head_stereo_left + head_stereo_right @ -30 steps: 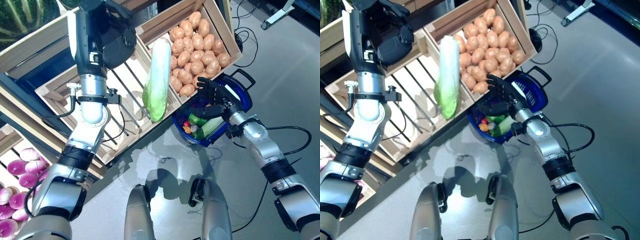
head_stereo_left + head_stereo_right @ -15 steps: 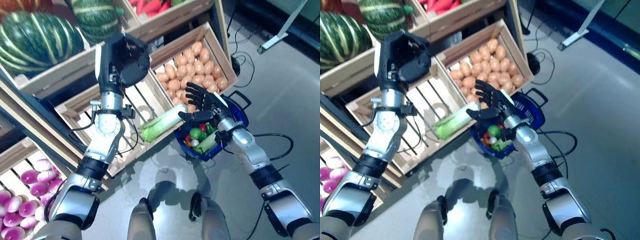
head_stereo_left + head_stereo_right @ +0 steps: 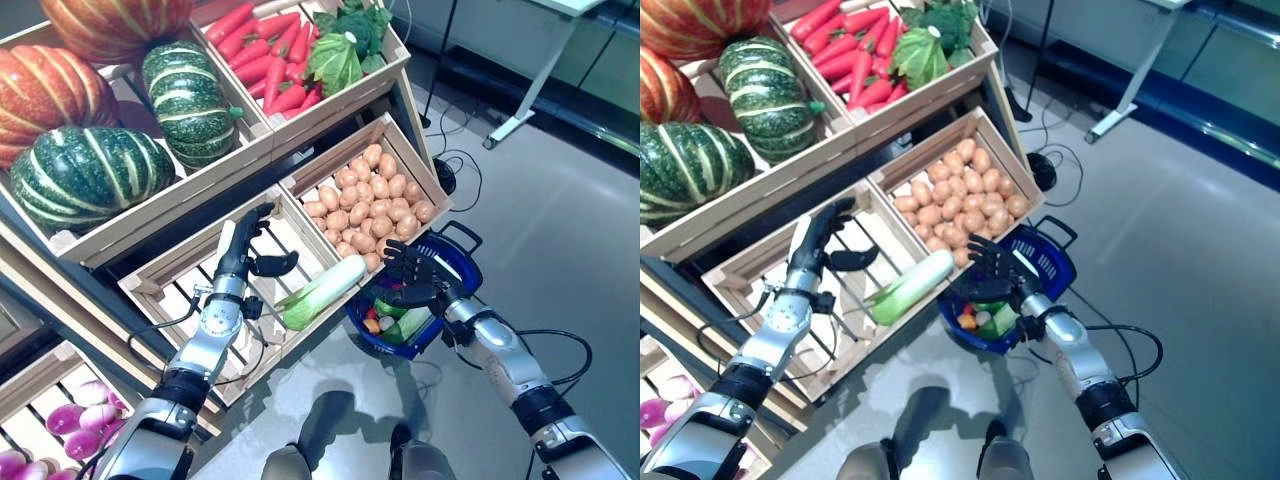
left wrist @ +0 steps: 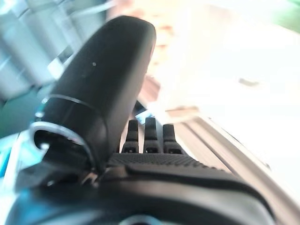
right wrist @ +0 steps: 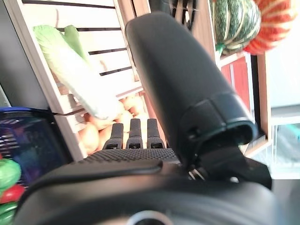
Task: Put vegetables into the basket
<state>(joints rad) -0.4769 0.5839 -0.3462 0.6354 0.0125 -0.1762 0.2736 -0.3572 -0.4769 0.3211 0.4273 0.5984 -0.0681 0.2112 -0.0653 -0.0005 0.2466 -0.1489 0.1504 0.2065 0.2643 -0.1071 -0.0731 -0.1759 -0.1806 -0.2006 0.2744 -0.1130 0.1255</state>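
A long pale-green and white napa cabbage (image 3: 322, 291) lies slantwise over the near rim of the slatted wooden crate (image 3: 190, 295), its white end close to the blue plastic basket (image 3: 460, 258) on the floor — neither hand has hold of it. The left hand (image 3: 243, 251) stands over the crate with fingers straight and thumb out, empty. The right hand (image 3: 412, 275) hovers spread above the basket, gripping nothing; cucumber and other small produce already sit inside.

The cabbage looks bulky for one hand and fairly heavy, firm along the white ribbed stem but soft and tearable at the leafy green end. A hold round the thick middle, or both hands cupping each end, would likely serve best — the smooth leaves could slip.

A crate of potatoes (image 3: 368, 199) sits just beyond. No readable writing or labels show anywhere.
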